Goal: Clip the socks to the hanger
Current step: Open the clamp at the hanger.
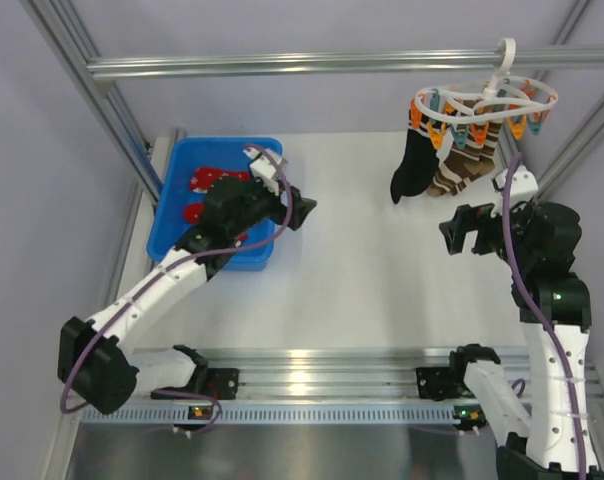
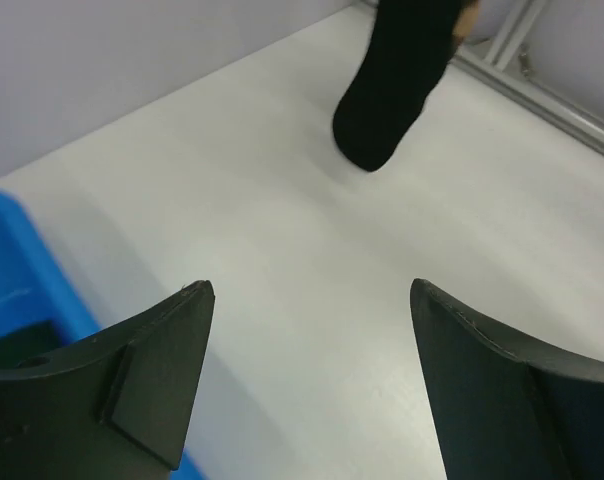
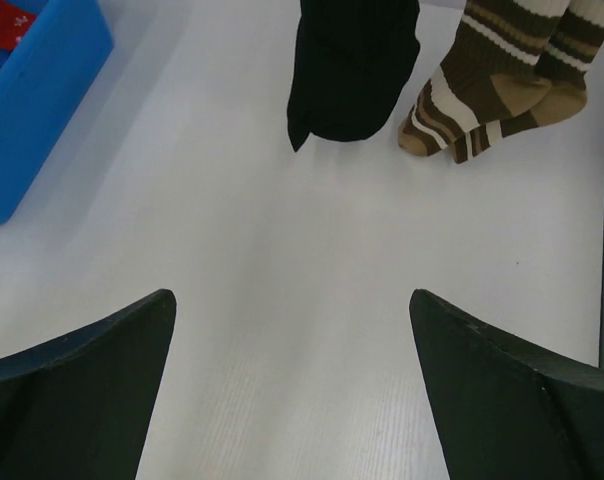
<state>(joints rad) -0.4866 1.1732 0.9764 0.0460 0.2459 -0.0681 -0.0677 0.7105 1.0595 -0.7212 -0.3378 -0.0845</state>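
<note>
Both jaws you're steering are gaping empty, left gripper [image 2: 310, 288] hovering beside the blue bin [image 1: 222, 145], red socks [image 1: 207, 181] lying inside it, right gripper [image 3: 290, 296] hovering near the hanger [image 1: 487, 100], black sock [image 1: 412, 170] and striped socks [image 1: 462, 166] dangling from it.

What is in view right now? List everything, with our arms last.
bin: one, blue, far left of the table
red socks: at least two, red with white specks, inside the bin, partly hidden by the left arm
hanger: one, white ring with orange and teal pegs, hooked on the frame rail at far right
black sock: one, black, hanging from the hanger
striped socks: two, brown and cream, hanging beside the black sock
table: one, white
frame rail: one, silver, across the back
left gripper: one, black, open, at the bin's right edge
right gripper: one, black, open, below the hanger
</note>
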